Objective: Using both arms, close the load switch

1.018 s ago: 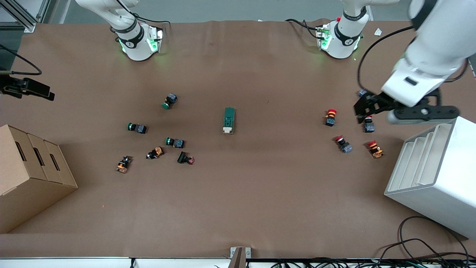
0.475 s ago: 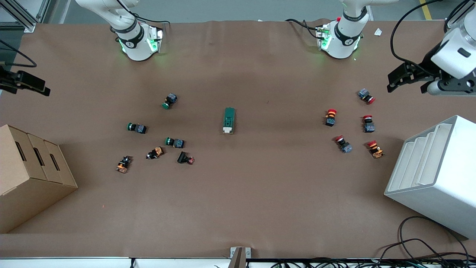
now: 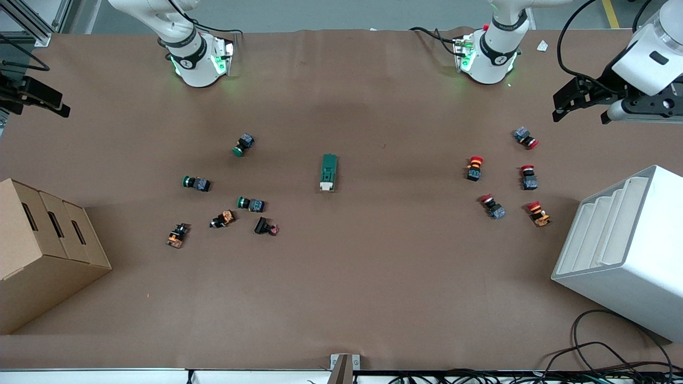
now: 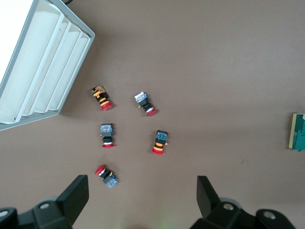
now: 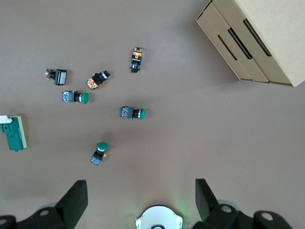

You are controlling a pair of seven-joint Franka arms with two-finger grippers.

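The load switch (image 3: 329,172), a dark-green block with a white lever end nearer the front camera, lies alone at the table's middle. It shows at the edge of the left wrist view (image 4: 299,131) and of the right wrist view (image 5: 13,132). My left gripper (image 3: 580,109) is open and empty, up in the air over the left arm's end of the table, above the red push-buttons; its fingers (image 4: 76,195) frame bare table. My right gripper (image 3: 40,101) is open and empty, high over the right arm's end of the table; its fingers (image 5: 75,198) frame its own base.
Several red push-buttons (image 3: 474,167) lie toward the left arm's end, beside a white slotted rack (image 3: 624,245). Green, orange and black buttons (image 3: 251,204) lie toward the right arm's end, beside a cardboard box (image 3: 42,250). Cables hang at the front edge.
The left gripper swung from high over the red push-buttons out toward the left arm's end of the table. The right gripper drifted toward the bases' side. The switch has not moved.
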